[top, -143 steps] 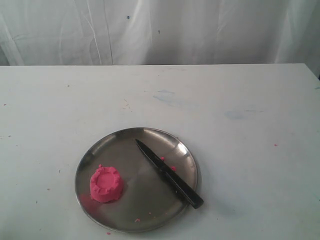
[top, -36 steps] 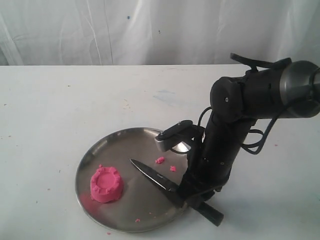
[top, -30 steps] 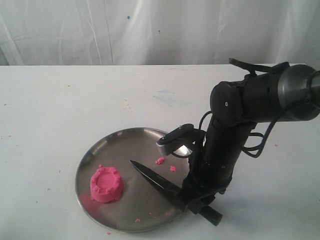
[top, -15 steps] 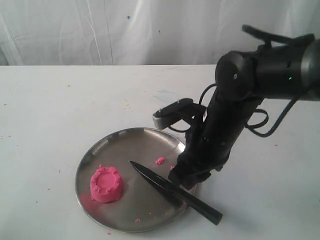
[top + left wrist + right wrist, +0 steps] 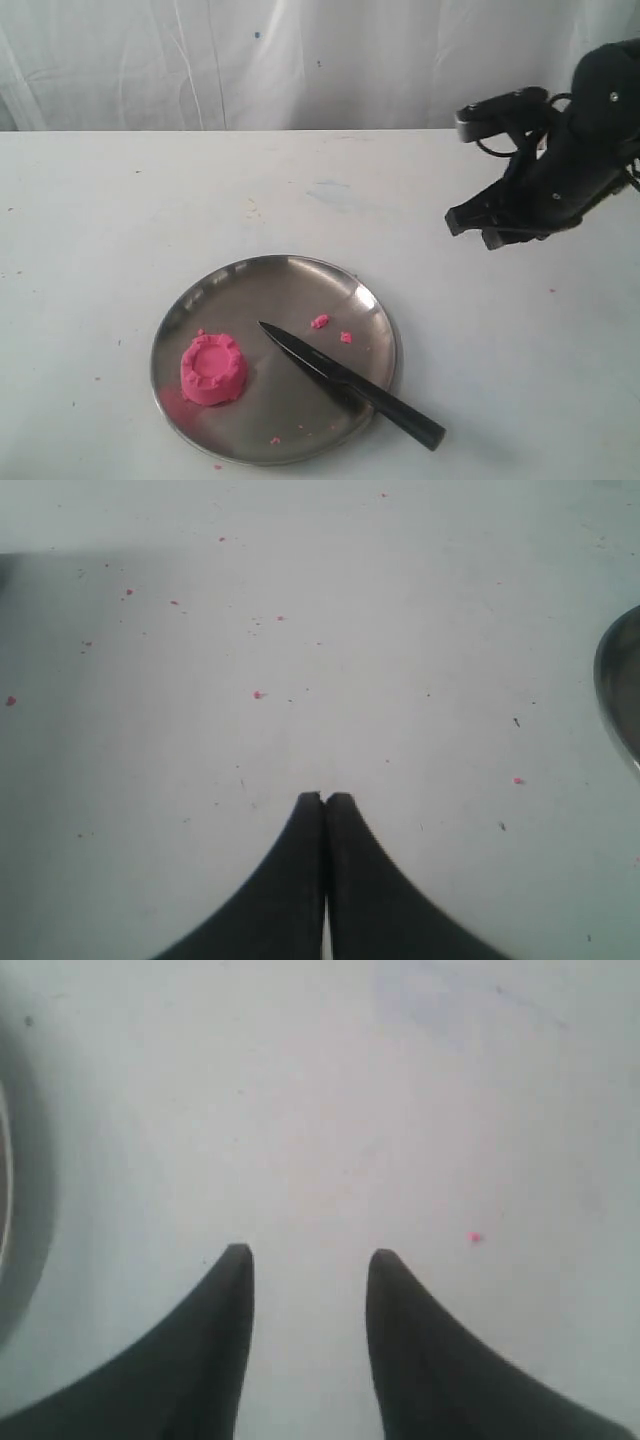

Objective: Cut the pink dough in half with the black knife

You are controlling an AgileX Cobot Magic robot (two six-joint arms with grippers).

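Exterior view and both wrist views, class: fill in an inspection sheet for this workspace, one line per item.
Surface: white table, faintly stained, speckled with pink.
Job's things: round bright pink dough puck, uncut, on the round steel plate; slim all-black knife lies free, blade on the plate, handle out over the rim.
Clutter: small pink crumbs on the plate, more on the table.
Grippers: right end effector raised off to the plate's side, open, empty; left end effector shut, empty, above bare table.
Cables: black cable looped at the right arm.
Surroundings: white creased backdrop.
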